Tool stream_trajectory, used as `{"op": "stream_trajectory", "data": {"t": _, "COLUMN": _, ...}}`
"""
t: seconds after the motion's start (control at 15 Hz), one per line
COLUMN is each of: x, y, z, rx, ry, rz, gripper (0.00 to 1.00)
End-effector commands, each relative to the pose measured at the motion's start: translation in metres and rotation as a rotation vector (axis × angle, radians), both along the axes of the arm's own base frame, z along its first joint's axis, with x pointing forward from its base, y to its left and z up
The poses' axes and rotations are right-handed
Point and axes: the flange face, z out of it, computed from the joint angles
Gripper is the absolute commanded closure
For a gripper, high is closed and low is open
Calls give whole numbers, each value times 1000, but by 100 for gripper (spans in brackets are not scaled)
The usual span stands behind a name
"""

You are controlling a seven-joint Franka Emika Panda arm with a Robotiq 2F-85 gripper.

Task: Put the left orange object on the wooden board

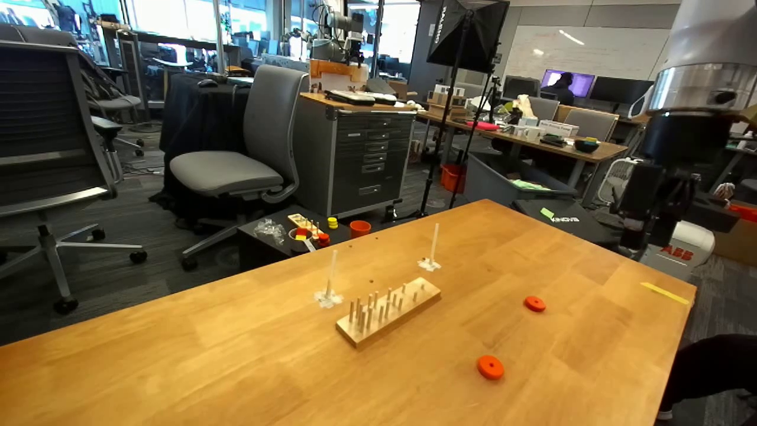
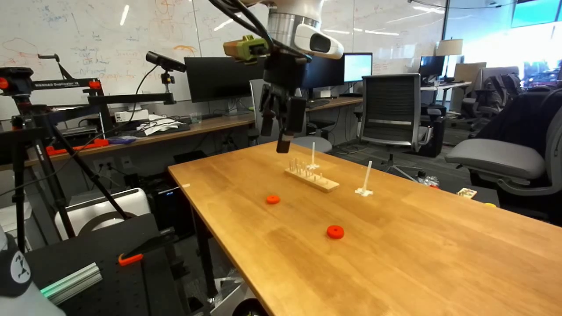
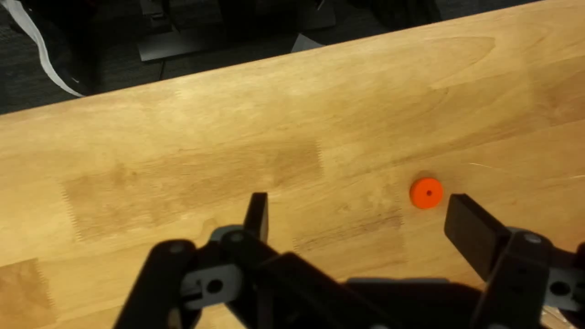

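The left orange object (image 1: 490, 368) is a small round disc lying flat on the table. It also shows in an exterior view (image 2: 272, 199). The disc in the wrist view (image 3: 426, 193) appears to be this one; it lies near the right finger, below it and not touched. The redder disc (image 1: 535, 304) lies apart from it, also in an exterior view (image 2: 335, 232). The wooden board (image 1: 430, 291) with thin pegs shows in both exterior views (image 2: 327, 184) and is out of the wrist view. My gripper (image 3: 358, 198) is open, empty and high above the table in both exterior views (image 1: 646, 234) (image 2: 275, 137).
Two tall thin posts (image 1: 332, 273) (image 1: 434, 242) stand taped to the table beside the board. Yellow tape (image 1: 665, 293) marks the table near a corner. The table edge (image 3: 256, 61) crosses the top of the wrist view. A person's leg (image 1: 712, 367) is beside the table.
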Motion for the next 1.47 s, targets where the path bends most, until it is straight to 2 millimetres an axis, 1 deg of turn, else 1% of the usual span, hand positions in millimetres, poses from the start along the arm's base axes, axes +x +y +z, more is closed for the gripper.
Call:
{"op": "stream_trajectory", "data": {"t": 0.0, "x": 3, "y": 0, "z": -1, "rx": -24, "ry": -15, "rz": -13, "gripper": 0}}
{"op": "stream_trajectory", "data": {"t": 0.13, "x": 13, "y": 5, "z": -19, "rx": -28, "ry": -1, "rz": -36, "gripper": 0}}
{"op": "stream_trajectory", "data": {"t": 0.4, "x": 32, "y": 20, "z": -72, "rx": -29, "ry": 58, "rz": -78, "gripper": 0}}
{"op": "stream_trajectory", "data": {"t": 0.6, "x": 47, "y": 41, "z": -112, "rx": -38, "ry": 109, "rz": -95, "gripper": 0}}
{"op": "stream_trajectory", "data": {"t": 0.73, "x": 57, "y": 56, "z": -134, "rx": -38, "ry": 142, "rz": -101, "gripper": 0}}
{"op": "stream_trajectory", "data": {"t": 0.87, "x": 66, "y": 70, "z": -150, "rx": -51, "ry": 167, "rz": -96, "gripper": 0}}
{"op": "stream_trajectory", "data": {"t": 0.93, "x": 71, "y": 75, "z": -156, "rx": -54, "ry": 183, "rz": -100, "gripper": 0}}
{"op": "stream_trajectory", "data": {"t": 1.0, "x": 54, "y": 63, "z": -149, "rx": -52, "ry": 165, "rz": -81, "gripper": 0}}
{"op": "stream_trajectory", "data": {"t": 1.13, "x": 55, "y": 66, "z": -159, "rx": -55, "ry": 180, "rz": -77, "gripper": 0}}
{"op": "stream_trajectory", "data": {"t": 1.4, "x": 57, "y": 62, "z": -157, "rx": -64, "ry": 169, "rz": -87, "gripper": 0}}
